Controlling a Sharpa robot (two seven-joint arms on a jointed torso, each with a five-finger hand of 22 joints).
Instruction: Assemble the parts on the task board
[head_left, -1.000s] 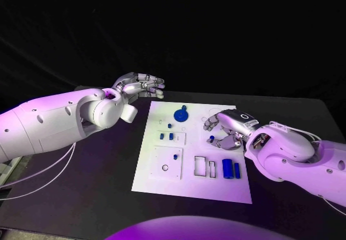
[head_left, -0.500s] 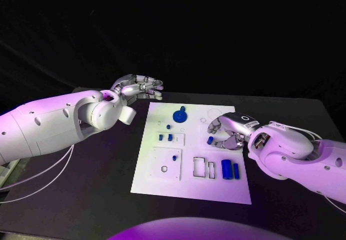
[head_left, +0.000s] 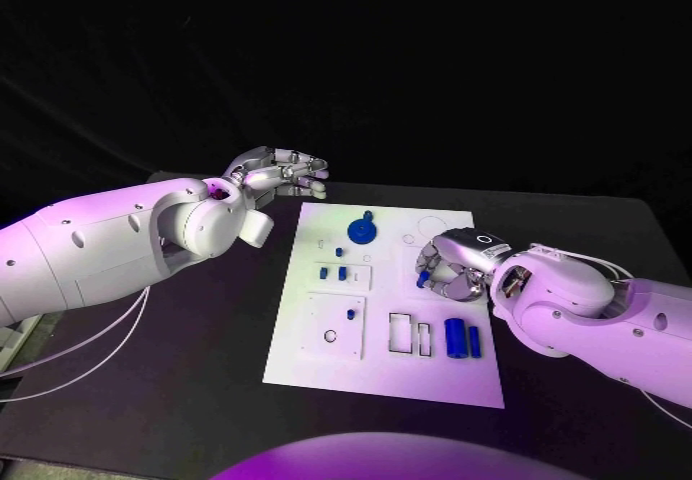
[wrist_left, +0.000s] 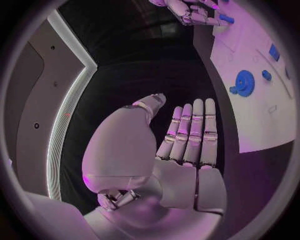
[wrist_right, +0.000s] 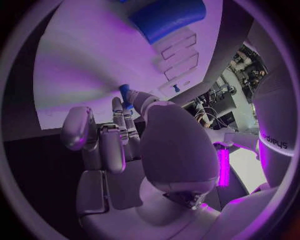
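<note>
The white task board (head_left: 378, 368) lies mid-table. My right hand (head_left: 447, 266) hovers over its right side. It pinches a small blue part (head_left: 424, 280) between thumb and finger, as the right wrist view shows (wrist_right: 126, 95). A blue gear (head_left: 362, 232) stands near the board's far edge. Two small blue pieces (head_left: 333, 272) sit left of the right hand. Two blue cylinders (head_left: 463, 339) lie at the near right, beside empty rectangular slots (head_left: 410, 334). My left hand (head_left: 277, 170) hangs beyond the board's far left corner, its fingers (wrist_left: 190, 132) straight, holding nothing.
A square inset with a round hole (head_left: 335, 322) sits on the board's near left. Black table (head_left: 173, 380) surrounds the board on all sides. The left forearm (head_left: 101, 245) stretches over the table's left part.
The right hand has curled tighter round the small blue part and turned slightly over the board's right side. The left hand has stayed where it was.
</note>
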